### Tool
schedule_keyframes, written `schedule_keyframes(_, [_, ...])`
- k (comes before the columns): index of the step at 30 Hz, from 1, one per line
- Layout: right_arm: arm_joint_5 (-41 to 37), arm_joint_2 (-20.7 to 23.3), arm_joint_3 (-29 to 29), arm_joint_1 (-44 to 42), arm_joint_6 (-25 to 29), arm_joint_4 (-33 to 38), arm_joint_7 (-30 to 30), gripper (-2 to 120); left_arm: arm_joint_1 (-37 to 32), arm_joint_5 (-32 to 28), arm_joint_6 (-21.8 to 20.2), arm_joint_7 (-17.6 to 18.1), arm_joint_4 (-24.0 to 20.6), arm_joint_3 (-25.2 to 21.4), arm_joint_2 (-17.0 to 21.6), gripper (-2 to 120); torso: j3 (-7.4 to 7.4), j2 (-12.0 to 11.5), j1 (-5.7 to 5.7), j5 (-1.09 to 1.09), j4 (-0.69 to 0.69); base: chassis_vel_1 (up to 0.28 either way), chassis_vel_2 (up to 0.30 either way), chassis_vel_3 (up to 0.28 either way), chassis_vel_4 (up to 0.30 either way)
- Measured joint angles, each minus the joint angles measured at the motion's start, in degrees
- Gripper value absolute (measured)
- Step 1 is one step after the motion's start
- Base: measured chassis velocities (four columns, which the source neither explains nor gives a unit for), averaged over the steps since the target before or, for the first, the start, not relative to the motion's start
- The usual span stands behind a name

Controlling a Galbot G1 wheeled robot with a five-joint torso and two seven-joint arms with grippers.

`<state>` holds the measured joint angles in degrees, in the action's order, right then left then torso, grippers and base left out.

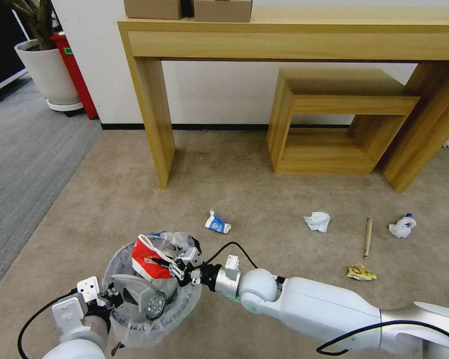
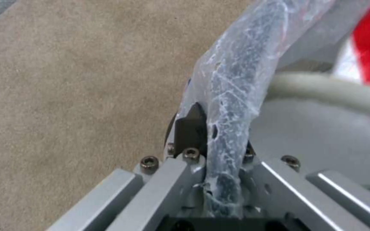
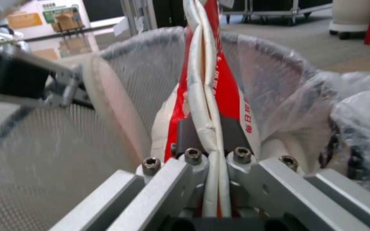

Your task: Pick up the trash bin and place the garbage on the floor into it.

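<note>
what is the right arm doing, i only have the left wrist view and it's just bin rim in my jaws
Observer: The right gripper is over the trash bin, jaws shut on a crushed red paper cup.
Operator: is the cup down inside the bin
Observer: Its lower part hangs in the opening, and its flattened rim is clamped in the jaws.
Operator: what's left on the floor
Observer: A blue-white carton, a white tissue wad, a wooden stick and a yellow wrapper lie on the carpet beyond the bin.
</note>
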<state>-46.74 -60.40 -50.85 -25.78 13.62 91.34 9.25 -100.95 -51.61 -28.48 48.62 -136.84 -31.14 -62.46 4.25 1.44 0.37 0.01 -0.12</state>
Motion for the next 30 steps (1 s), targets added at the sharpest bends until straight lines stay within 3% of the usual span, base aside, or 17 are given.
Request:
schedule_keyframes(14, [2.17, -1.15, -3.00, 0.50, -1.26, -0.98, -2.43, 0, -0.61, 0.53, 0.09, 0.21, -0.24, -0.06, -0.66, 0, 0.00, 0.00, 0.00, 0.00, 0.00, 0.000, 0.000, 0.000, 0.000])
schedule_keyframes(30, [1.50, -0.75, -1.92, 3.10, -2.07, -0.09, -2.49, 57, -1.05, 2.01, 0.05, 0.30, 0.54, 0.57, -1.59, 0, 0.00, 0.00, 0.00, 0.00, 0.00, 0.000, 0.000, 0.000, 0.000])
